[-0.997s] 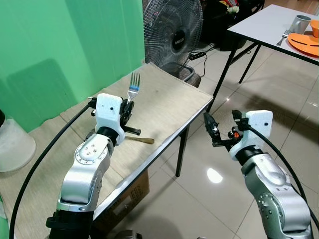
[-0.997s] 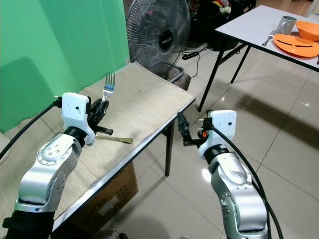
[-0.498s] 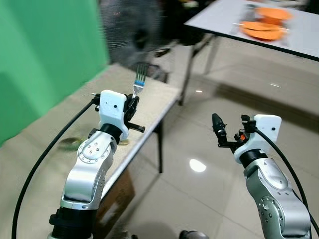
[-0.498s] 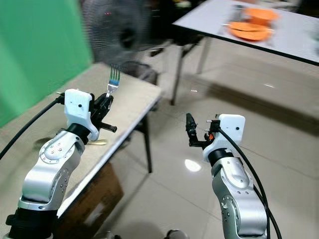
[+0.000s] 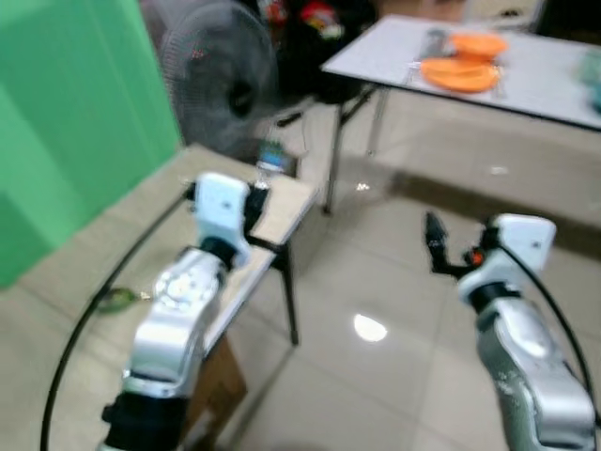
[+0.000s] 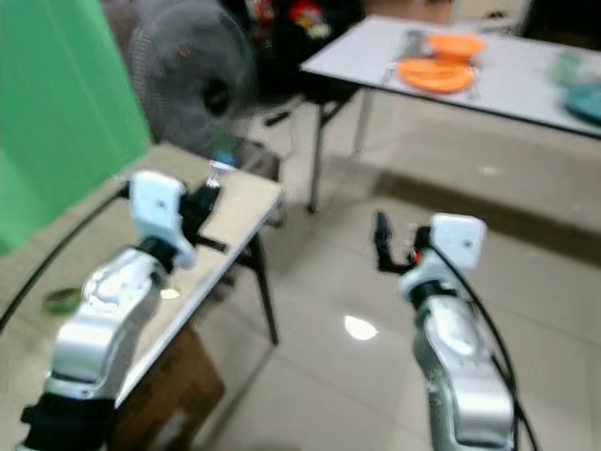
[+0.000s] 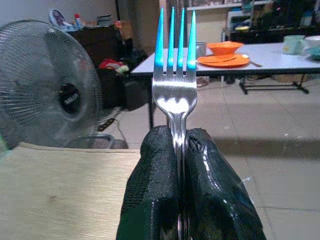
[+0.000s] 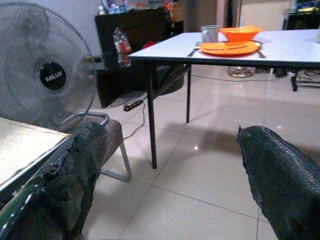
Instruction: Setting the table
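A silver fork (image 7: 175, 85) with blue-tipped tines stands upright, its handle pinched in my left gripper (image 7: 176, 137), which is shut on it. In the blurred eye views that gripper (image 5: 255, 193) hovers over the far end of the beige table (image 5: 113, 244), with the fork (image 5: 272, 155) pointing up. My right gripper (image 5: 434, 240) is held over the tiled floor, open, with nothing between its fingers (image 8: 75, 170). Farther off stands a white table (image 8: 280, 47) bearing an orange plate (image 8: 230, 48), an orange bowl (image 8: 241, 33) and a grey cup (image 8: 210, 33).
A standing fan (image 5: 221, 80) is behind the beige table, beside a green wall (image 5: 66, 113). A cardboard box (image 5: 221, 395) sits under the beige table. Glossy tiled floor (image 5: 394, 310) stretches between the two tables. Dark furniture and clutter (image 8: 135, 30) stand behind the white table.
The whole picture has shifted and blurred, so the camera has turned toward the white table, which now sits nearer the middle. The fork stays in my left gripper; my right stays open.
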Available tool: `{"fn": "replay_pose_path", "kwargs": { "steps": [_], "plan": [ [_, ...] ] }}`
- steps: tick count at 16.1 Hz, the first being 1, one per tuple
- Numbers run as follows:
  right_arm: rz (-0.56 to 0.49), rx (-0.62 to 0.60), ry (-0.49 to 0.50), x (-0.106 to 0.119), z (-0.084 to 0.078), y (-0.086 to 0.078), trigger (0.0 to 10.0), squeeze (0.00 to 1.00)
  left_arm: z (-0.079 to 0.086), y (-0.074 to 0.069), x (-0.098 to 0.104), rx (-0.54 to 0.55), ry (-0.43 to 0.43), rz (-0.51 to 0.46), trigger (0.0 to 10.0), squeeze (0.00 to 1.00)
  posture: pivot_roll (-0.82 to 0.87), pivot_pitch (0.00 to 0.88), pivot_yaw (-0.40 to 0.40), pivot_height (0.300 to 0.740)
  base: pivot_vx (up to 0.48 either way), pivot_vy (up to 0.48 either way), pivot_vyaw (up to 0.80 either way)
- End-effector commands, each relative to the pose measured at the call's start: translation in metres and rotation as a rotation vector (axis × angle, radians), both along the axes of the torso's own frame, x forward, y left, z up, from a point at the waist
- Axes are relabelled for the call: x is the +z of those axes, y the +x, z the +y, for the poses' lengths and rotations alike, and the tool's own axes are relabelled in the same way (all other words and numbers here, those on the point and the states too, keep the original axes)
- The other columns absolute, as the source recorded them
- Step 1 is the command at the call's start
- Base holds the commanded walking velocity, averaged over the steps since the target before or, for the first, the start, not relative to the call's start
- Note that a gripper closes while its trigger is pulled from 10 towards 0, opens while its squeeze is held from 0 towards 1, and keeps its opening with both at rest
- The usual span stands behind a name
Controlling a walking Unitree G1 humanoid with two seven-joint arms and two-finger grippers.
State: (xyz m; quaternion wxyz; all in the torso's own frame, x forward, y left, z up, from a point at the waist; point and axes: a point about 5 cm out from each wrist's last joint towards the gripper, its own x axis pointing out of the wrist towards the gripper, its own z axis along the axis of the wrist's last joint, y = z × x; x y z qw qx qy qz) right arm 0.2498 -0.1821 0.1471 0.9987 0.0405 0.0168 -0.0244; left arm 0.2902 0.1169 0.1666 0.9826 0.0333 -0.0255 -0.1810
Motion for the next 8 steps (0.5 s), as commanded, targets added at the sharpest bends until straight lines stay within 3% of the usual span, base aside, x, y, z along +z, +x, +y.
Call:
{"fn": "replay_pose_path", "kwargs": {
  "steps": [1, 2, 8],
  "plan": [
    [-0.021, 0.023, -0.001, 0.0035, 0.0080, 0.0013, 10.0, 0.00, 0.0083, 0.0012, 0.0006, 0.026, 0.008, -0.001, 10.0, 0.00, 0.00, 0.000, 0.036, 0.740, 0.319, 0.000, 0.00],
    [-0.034, 0.024, 0.013, 0.0053, 0.0086, 0.0015, 10.0, 0.00, 0.0084, 0.0016, 0.0012, 0.025, 0.004, -0.006, 10.0, 0.00, 0.00, 0.000, 0.035, 0.740, 0.326, 0.000, 0.00],
    [-0.052, 0.067, 0.021, 0.0109, 0.0137, 0.0011, 10.0, 0.00, 0.0054, 0.0018, 0.0020, 0.015, 0.006, -0.018, 10.0, 0.00, -0.02, 0.000, 0.025, 0.740, 0.324, 0.000, -0.79]
  ]
}}
